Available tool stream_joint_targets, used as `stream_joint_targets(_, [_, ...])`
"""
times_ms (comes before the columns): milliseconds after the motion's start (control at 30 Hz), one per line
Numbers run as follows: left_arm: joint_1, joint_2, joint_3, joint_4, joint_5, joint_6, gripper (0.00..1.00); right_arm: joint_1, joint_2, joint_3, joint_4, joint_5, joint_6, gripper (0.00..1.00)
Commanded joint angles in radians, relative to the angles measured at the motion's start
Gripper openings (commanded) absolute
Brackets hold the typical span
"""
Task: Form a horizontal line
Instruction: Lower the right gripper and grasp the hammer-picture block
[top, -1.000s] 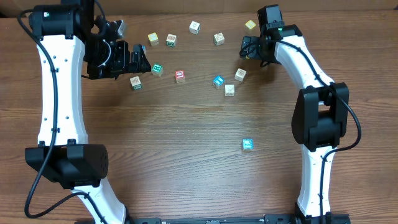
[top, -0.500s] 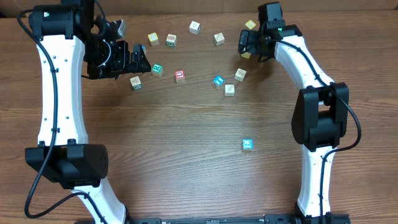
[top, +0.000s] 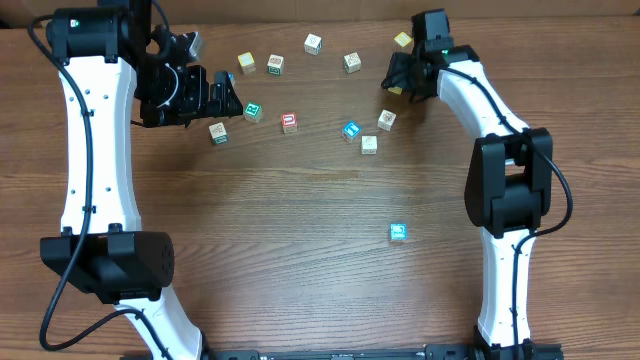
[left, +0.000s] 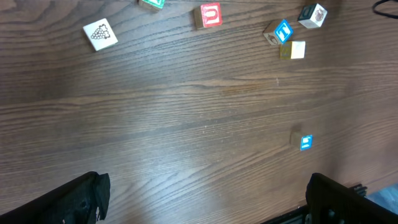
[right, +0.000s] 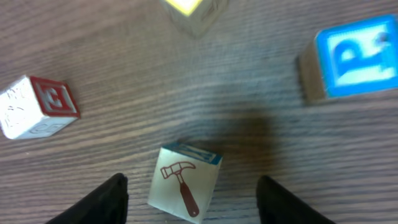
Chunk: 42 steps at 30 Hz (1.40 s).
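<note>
My right tool (right: 196, 202) hangs part-spread over the small wooden cube with the dark-red hammer picture (right: 185, 185). One finger stands on each side and neither touches it, so nothing is grasped. Farther toward my left arm, the blue-topped cube (top: 351, 130), red-topped cube (top: 289, 122) and green-topped cube (top: 253, 110) lie apart on the surface: no horizontal line yet. My left tool (top: 230, 98), spread wide and empty, hangs nearest the green one.

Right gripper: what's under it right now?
A hammer-picture cube sits on the table, between the open fingers of the right gripper, touching neither. Overhead, the gripper mostly covers it.
</note>
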Motion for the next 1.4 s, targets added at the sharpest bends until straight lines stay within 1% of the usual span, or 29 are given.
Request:
stream_joint_targets(0, [-0.008,0.01,0.021,0.003,0.0,-0.002,1.0,0.008,0.005,0.004,0.008,-0.057,0.011,0.53])
stream_joint_targets(100, [-0.008,0.01,0.021,0.003,0.0,-0.002,1.0,0.018,0.012,0.004,0.01,-0.042,0.011,0.5])
stream_joint_targets(167, [-0.008,0.01,0.021,0.003,0.0,-0.002,0.99,0.027,0.024,0.004,0.011,-0.001,0.029,0.51])
stream_joint_targets(200, [-0.008,0.01,0.021,0.003,0.0,-0.002,1.0,0.032,0.033,0.004,0.011,0.023,0.039,0.54])
stream_joint_targets(367, [-0.008,0.01,0.021,0.003,0.0,-0.002,1.0,0.056,0.067,0.004,0.024,0.082,0.041,0.54])
stream_joint_targets(433, [-0.008,0.01,0.021,0.003,0.0,-0.002,1.0,0.063,0.068,0.004,0.024,0.103,0.041,0.47])
stream_joint_targets(467, [-0.008,0.01,0.021,0.003,0.0,-0.002,1.0,0.065,0.068,0.005,0.027,0.109,0.041,0.46])
stream_joint_targets(567, [-0.008,0.01,0.021,0.003,0.0,-0.002,1.0,0.068,0.063,0.006,0.032,0.109,0.041,0.46])
stream_joint_targets(700, [-0.008,0.01,0.021,0.003,0.0,-0.002,1.0,0.061,0.055,0.006,0.02,0.109,0.041,0.4])
stream_joint_targets(767, [-0.008,0.01,0.021,0.003,0.0,-0.002,1.0,0.056,0.05,0.006,0.021,0.109,0.04,0.42])
stream_joint_targets(833, [-0.008,0.01,0.021,0.003,0.0,-0.002,1.0,0.055,0.048,0.006,0.029,0.109,0.04,0.51])
stream_joint_targets(967, [-0.008,0.01,0.021,0.003,0.0,-0.002,1.0,0.054,0.048,0.006,0.044,0.109,0.035,0.53])
stream_joint_targets(1067, [-0.008,0.01,0.021,0.003,0.0,-0.002,1.0,0.054,0.048,0.006,0.055,0.108,0.036,0.49])
stream_joint_targets(1133, [-0.008,0.01,0.021,0.003,0.0,-0.002,1.0,0.054,0.048,0.006,0.059,0.108,0.036,0.43])
stream_joint_targets(1267, [-0.008,0.01,0.021,0.003,0.0,-0.002,1.0,0.054,0.047,0.006,0.05,0.108,0.028,0.4])
stream_joint_targets(1367, [-0.008,0.01,0.021,0.003,0.0,-0.002,0.99,0.051,0.043,0.006,0.03,0.109,0.01,0.33])
